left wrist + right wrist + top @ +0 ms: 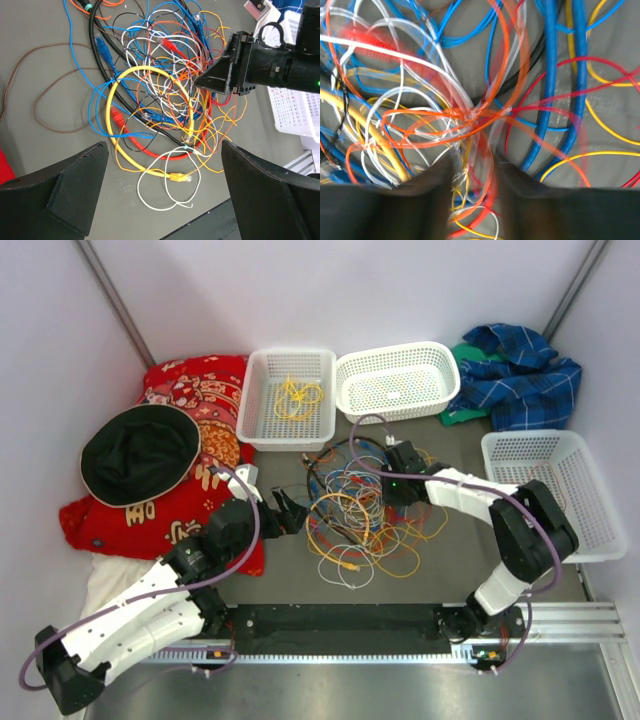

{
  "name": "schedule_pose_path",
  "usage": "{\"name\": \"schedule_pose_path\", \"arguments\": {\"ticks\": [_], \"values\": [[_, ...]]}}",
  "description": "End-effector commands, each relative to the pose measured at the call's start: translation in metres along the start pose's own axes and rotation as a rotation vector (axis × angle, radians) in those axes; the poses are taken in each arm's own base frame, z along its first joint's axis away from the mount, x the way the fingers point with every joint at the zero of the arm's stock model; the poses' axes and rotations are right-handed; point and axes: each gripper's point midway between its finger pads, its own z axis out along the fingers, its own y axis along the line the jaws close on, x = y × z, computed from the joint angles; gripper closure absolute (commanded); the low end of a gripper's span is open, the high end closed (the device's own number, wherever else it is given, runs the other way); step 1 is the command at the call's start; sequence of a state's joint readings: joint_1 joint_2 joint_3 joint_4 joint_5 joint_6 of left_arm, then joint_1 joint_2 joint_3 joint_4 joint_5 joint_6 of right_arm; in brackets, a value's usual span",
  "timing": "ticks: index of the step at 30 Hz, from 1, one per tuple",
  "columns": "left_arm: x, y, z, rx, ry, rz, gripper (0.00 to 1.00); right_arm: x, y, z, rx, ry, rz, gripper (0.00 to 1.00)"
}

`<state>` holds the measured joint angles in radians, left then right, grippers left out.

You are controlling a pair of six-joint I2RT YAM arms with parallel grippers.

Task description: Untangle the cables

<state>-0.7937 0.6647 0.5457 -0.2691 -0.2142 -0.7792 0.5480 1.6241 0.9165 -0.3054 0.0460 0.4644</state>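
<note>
Black-fingered right gripper point(472, 162), jaws nearly together and pinching a few thin white, orange and red strands; blur hides exactly which. The strands belong to the cables point(352, 515), a tangled heap of thin yellow, orange, blue, white, red and black wires on the grey table point(420, 585) between the arms. A slow lift of one strand, with the heap held down, would likely serve best. The right arm folds at the elbow, wrist pitched down. The left gripper point(160, 200), jaws wide apart and empty, hovers just beside the heap.

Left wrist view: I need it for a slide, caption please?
Right gripper pinches the tangled cables; open left gripper hovers nearby.
</note>
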Motion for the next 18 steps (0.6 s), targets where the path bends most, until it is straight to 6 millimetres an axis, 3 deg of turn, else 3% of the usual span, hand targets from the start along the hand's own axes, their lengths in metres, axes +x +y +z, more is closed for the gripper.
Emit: {"name": "schedule_pose_path", "arguments": {"ticks": [1,2,3,7,8,11,18], "values": [[-0.019,-0.016,-0.002,0.047,-0.057,-0.002,0.01,-0.029,0.020,-0.015,-0.032,-0.142,-0.015,0.83],[-0.021,-0.017,-0.002,0.050,-0.064,0.004,0.01,-0.034,0.023,-0.028,-0.030,-0.174,-0.024,1.00],[-0.022,-0.017,-0.002,0.052,-0.073,0.007,0.01,-0.040,0.022,-0.036,-0.007,-0.207,-0.031,1.00],[-0.037,-0.023,-0.004,0.065,-0.123,0.034,0.01,-0.049,0.051,-0.086,-0.025,-0.319,-0.120,1.00],[-0.043,-0.027,-0.006,0.075,-0.145,0.053,0.01,-0.051,0.071,-0.111,-0.081,-0.372,-0.153,1.00],[-0.060,-0.035,-0.008,0.095,-0.206,0.095,0.01,-0.051,0.096,-0.148,-0.148,-0.433,-0.201,1.00],[-0.097,-0.063,-0.005,0.157,-0.333,0.193,0.01,-0.058,0.109,-0.204,-0.236,-0.489,-0.175,1.00]]}}
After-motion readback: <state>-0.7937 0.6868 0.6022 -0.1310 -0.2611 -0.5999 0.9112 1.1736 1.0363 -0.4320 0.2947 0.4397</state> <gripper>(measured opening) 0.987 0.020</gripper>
